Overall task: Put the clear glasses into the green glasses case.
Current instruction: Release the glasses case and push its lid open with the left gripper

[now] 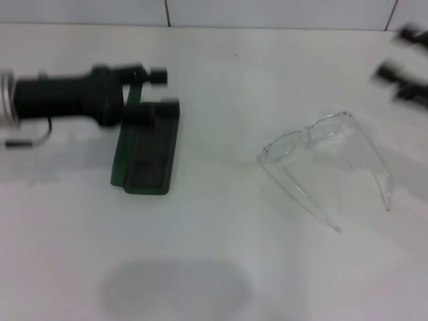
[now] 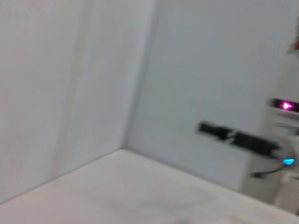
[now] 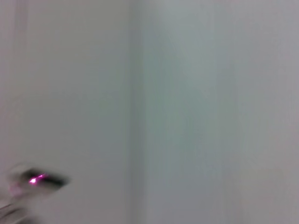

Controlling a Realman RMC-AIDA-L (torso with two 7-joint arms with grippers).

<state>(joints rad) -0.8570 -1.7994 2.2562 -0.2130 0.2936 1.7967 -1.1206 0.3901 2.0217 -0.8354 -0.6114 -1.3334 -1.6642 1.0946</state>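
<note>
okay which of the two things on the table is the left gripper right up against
The green glasses case, lying open: the left gripper sits at its far end. The clear glasses lie apart, toward the robot's right, untouched.

White table (image 1: 221,267), tiled wall (image 1: 267,12).

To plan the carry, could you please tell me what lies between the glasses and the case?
Only bare white table lies between the clear glasses and the green glasses case, as the head view shows.
</note>
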